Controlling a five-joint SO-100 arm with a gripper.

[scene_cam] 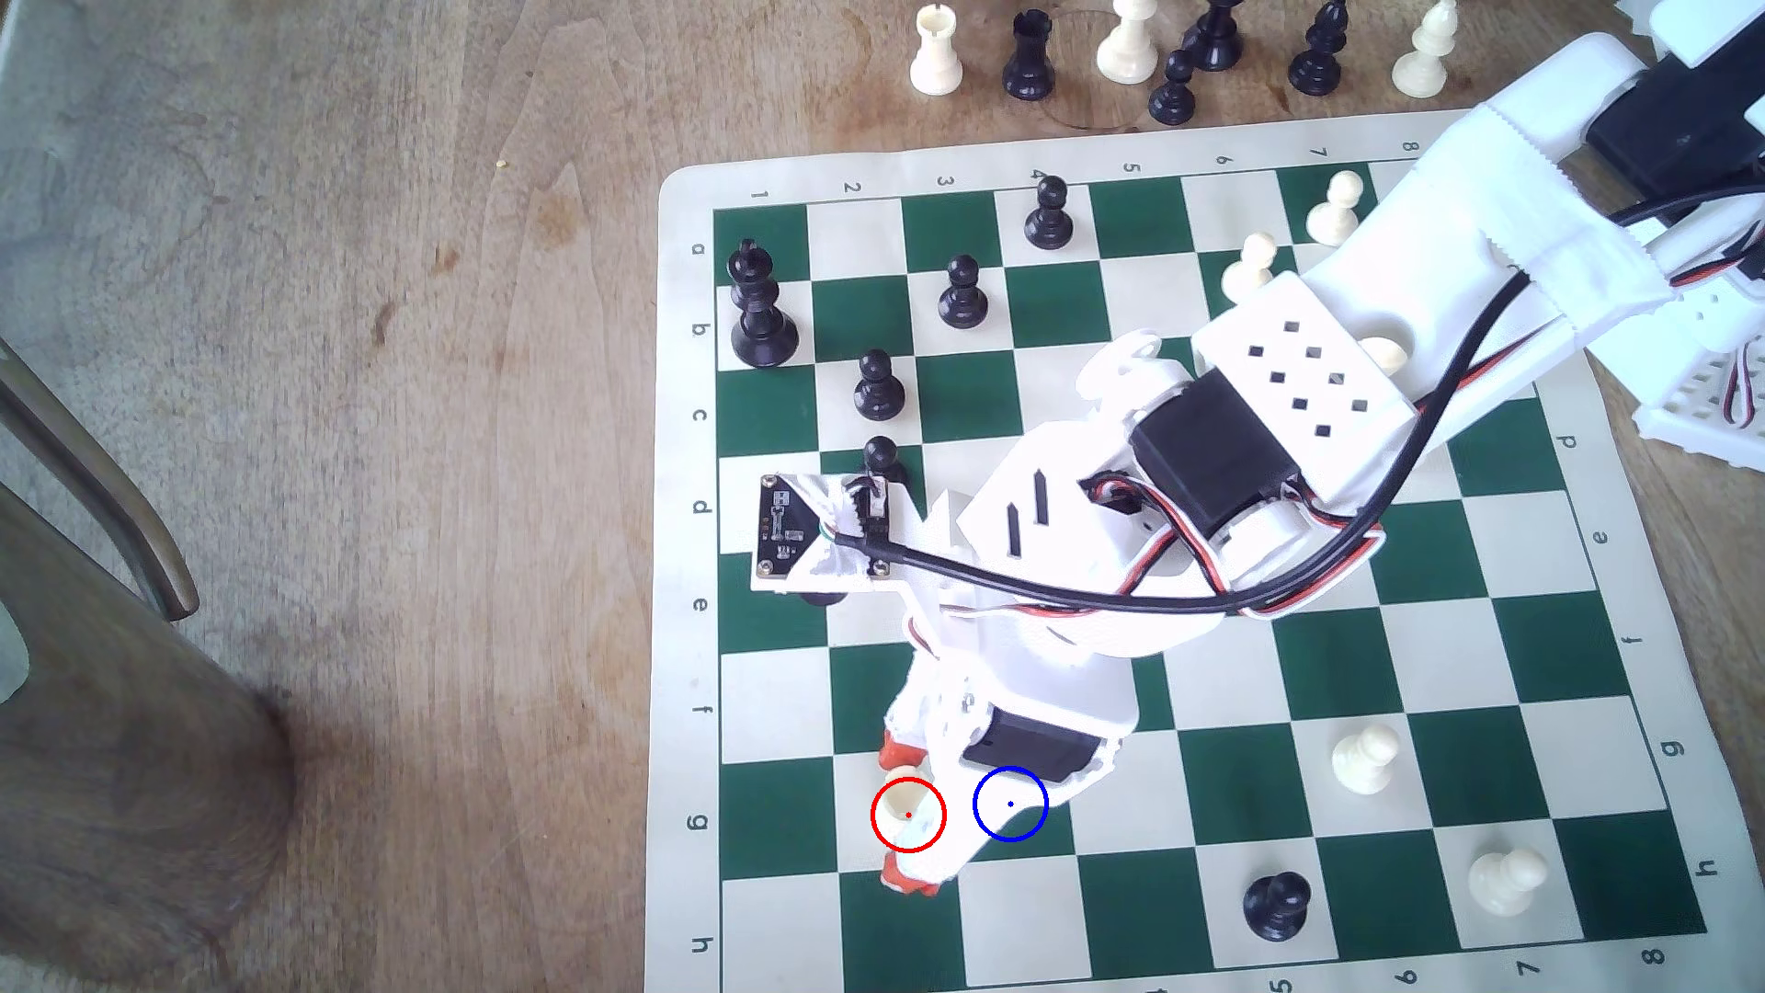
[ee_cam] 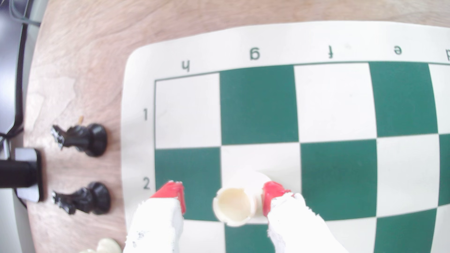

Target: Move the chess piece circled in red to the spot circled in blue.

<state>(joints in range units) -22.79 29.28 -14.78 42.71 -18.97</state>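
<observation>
Cream rook (scene_cam: 907, 807) is sitting on the red-ringed cream square g2 of the chessboard (scene_cam: 1624, 611), between the jaws. Gripper (scene_cam: 905, 816) is straddling it, jaws standing apart: one red fingertip (ee_cam: 271, 194) just beside the rook, the other well clear. Blue-ringed green square (scene_cam: 1010, 804) is lying at the rook's 3 o'clock in the exterior view, adjacent.

Wooden tabletop (scene_cam: 382, 286); rounded metal object on it.
</observation>
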